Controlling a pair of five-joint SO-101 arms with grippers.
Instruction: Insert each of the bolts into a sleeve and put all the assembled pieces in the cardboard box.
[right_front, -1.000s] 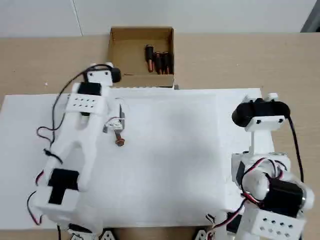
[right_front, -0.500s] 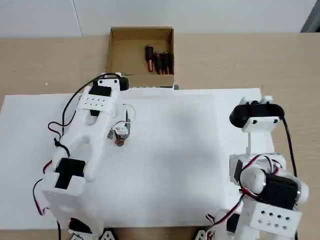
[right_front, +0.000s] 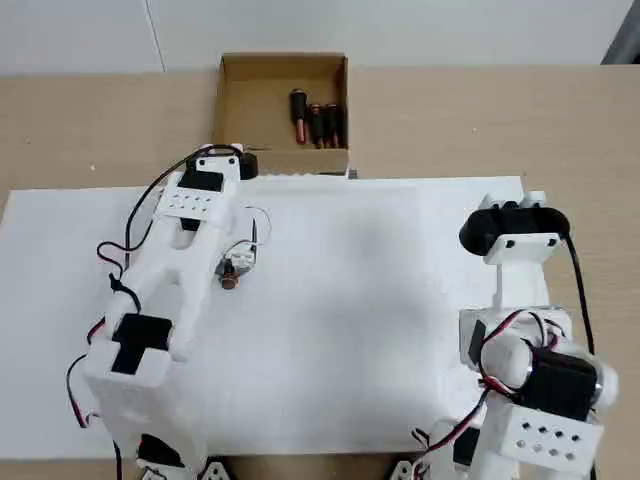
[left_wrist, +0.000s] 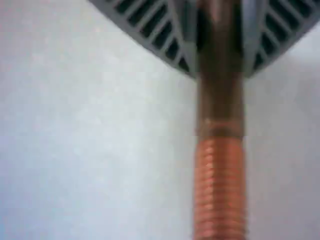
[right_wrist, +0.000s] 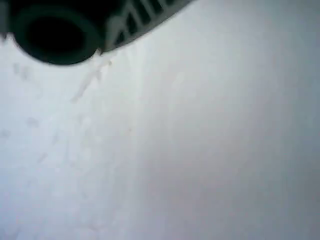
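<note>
While the left gripper (right_front: 238, 262) pinches the bare bolt (left_wrist: 220, 165) by its smooth darker shank, the threaded copper end pokes free over the white mat (right_front: 350, 330), near the cardboard box (right_front: 250, 110) on the side facing the arms. The bolt looks light, rigid and slick, likely to roll if dropped. A squeeze across the smooth shank rather than the threads seems the safest hold.

A copper bolt (left_wrist: 220, 190), threaded at its free end and smooth and darker above, sits clamped in the left gripper (right_front: 236, 268), while three dark assembled pieces (right_front: 316, 122) lie side by side in the open cardboard box (right_front: 250, 100).
</note>
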